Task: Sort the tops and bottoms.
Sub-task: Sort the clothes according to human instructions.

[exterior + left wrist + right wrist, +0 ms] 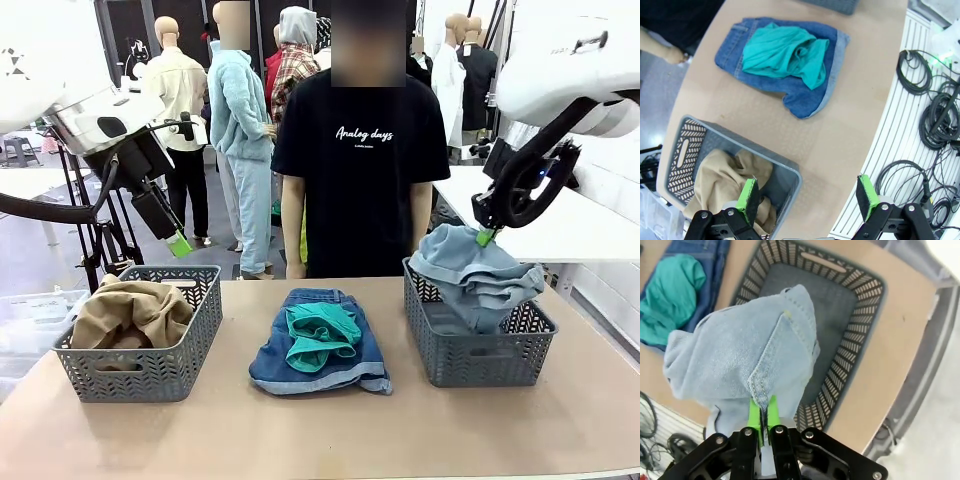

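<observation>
Above right basket [480,358], clamps pale denim [478,278] in right gripper [764,415], left gripper [806,194] spread empty; tan top [135,310] binned; teal top [320,335], denim shorts [330,376] pending.

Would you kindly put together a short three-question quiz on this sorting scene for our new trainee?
1. True or false: the right hand is shut on the pale denim garment.
2. What lies on the dark blue denim shorts? A) a teal green top B) a red towel C) a black cap
3. Fill in: the tan top lies in the grey basket on the robot's ____ side.

Key: 1 true; 2 A; 3 left.
</observation>
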`<act>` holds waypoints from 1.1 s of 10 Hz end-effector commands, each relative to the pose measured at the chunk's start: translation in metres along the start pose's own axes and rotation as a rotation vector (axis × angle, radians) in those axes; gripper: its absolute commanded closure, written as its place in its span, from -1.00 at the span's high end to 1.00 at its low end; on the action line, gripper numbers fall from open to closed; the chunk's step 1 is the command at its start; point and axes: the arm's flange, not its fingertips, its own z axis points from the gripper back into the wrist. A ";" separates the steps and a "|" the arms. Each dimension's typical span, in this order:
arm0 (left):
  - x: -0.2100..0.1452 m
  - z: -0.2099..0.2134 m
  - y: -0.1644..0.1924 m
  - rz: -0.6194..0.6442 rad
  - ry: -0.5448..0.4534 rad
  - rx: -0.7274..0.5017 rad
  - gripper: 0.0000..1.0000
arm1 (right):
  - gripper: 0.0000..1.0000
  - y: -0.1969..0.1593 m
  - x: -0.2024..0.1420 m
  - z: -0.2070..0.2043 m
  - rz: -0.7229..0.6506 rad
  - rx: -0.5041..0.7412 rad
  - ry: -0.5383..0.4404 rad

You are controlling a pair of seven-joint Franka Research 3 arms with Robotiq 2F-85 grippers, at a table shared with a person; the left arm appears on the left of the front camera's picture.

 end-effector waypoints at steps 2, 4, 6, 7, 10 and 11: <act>0.000 0.002 0.000 -0.002 0.013 0.001 1.00 | -1.00 -0.009 0.020 -0.017 -0.047 -0.087 0.025; 0.000 0.002 0.000 -0.002 0.013 0.001 1.00 | -1.00 -0.004 0.007 -0.010 -0.004 -0.010 0.013; 0.000 0.002 0.000 -0.002 0.013 0.001 1.00 | -1.00 -0.009 0.012 -0.021 -0.013 -0.032 0.031; 0.000 0.002 0.000 -0.002 0.013 0.001 1.00 | -1.00 -0.002 0.014 -0.013 -0.041 -0.144 -0.054; 0.000 0.002 0.000 -0.002 0.013 0.001 1.00 | -1.00 -0.037 0.033 -0.035 -0.137 -0.114 -0.073; 0.000 0.002 0.000 -0.002 0.013 0.001 1.00 | -1.00 -0.039 0.037 -0.050 -0.137 -0.094 -0.053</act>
